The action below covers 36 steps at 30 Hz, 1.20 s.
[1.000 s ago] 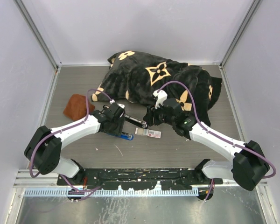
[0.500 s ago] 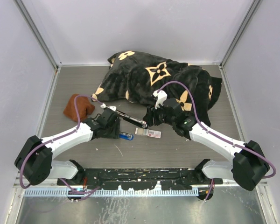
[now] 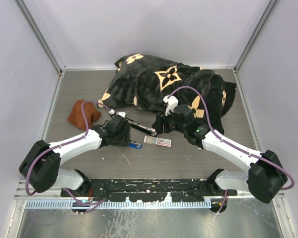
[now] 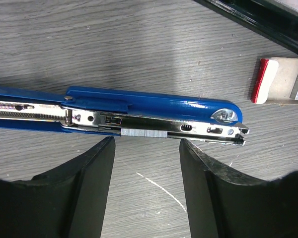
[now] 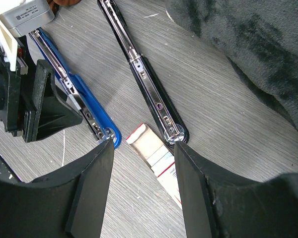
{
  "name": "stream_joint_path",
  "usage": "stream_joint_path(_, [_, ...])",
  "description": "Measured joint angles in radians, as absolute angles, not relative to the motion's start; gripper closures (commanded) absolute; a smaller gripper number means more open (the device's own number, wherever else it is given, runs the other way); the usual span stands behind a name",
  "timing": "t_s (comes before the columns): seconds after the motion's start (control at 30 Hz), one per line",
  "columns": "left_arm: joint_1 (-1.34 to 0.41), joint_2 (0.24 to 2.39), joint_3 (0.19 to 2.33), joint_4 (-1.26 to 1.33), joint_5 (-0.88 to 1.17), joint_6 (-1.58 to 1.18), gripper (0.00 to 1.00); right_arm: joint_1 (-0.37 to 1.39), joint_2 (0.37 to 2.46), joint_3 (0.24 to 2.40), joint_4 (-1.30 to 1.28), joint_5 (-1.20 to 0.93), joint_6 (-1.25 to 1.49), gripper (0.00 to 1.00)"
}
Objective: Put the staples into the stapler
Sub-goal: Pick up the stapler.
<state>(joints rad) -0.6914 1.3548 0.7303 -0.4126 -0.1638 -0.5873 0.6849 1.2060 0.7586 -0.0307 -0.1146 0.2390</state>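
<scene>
Left gripper (image 4: 146, 148): jaws apart, nothing between them. Blue stapler (image 4: 154, 105) lies opened out on the table (image 4: 139, 44), just past the fingertips, with a short strip of staples (image 4: 143, 132) along its metal rail. Staples box (image 4: 280, 82) sits further out, toward the right in this wrist's view. Right gripper (image 5: 144, 148): jaws apart, empty, hovering over the box end and the black stapler (image 5: 149, 84) tip.

Flat white, red-labelled staples box (image 3: 158, 141), just beside the front tip of the opened blue stapler (image 4: 154, 106).
</scene>
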Motion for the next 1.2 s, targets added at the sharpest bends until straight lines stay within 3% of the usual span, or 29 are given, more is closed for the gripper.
stream_joint_path(1.2, [-0.685, 1.383, 0.744, -0.408, -0.175, -0.502, 0.67, 0.685, 1.195, 0.752, -0.030, -0.115, 0.239, 0.42])
